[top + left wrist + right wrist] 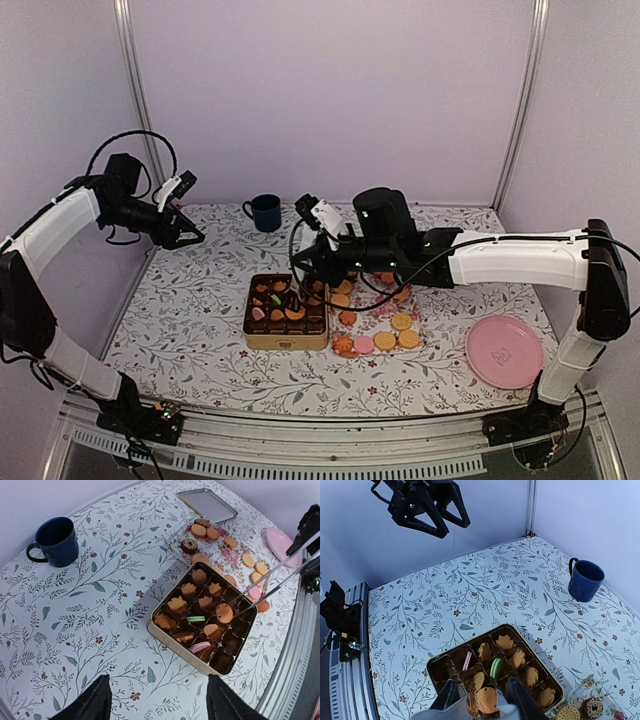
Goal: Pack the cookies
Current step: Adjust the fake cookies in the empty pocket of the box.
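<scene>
The cookies [385,341] are partly filling the centre tin [286,343], many lying loose to its right. The right gripper [482,702] is opening above it; the left gripper [188,236] is hanging open.

Pale lilac booth around a floral-topped table.
Plain lilac walls [330,100] close off the back and both sides, and silvery posts [135,95] stand at the two back corners. The table [190,330] is covered by a white cloth printed with grey-blue leafy sprigs and small brown flowers. A metal rail [350,440] runs along its near edge. The light is soft and even, with only faint shadows.
</scene>
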Available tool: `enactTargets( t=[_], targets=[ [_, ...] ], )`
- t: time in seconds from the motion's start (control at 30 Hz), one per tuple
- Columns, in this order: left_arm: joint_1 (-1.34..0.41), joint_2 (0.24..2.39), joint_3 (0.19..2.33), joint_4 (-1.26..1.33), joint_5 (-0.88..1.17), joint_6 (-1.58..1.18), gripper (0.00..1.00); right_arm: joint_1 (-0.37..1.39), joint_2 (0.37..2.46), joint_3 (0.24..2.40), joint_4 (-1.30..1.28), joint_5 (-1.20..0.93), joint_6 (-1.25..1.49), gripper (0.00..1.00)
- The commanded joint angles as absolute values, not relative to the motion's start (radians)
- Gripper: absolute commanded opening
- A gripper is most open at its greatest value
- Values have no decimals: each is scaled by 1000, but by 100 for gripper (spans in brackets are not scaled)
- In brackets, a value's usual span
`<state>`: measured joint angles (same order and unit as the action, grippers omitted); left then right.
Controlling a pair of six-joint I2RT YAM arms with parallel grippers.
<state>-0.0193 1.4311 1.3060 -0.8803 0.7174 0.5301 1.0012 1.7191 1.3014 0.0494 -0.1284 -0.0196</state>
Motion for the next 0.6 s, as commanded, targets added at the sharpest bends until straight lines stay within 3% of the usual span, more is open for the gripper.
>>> enactTargets(
  t=[0.0, 0.23, 0.57],
  targets=[
    [-11, 1421, 1310, -885, 727, 531, 65, 1005, 1702, 1308, 70, -77, -30, 36],
    [-11, 1414, 1311, -884, 722, 532, 65, 992, 1766, 1358, 50, -92, -68, 41],
    [-11, 1419, 1322, -885, 722, 531, 65, 982, 1796, 1363, 35, -176, -56, 40]
  ],
)
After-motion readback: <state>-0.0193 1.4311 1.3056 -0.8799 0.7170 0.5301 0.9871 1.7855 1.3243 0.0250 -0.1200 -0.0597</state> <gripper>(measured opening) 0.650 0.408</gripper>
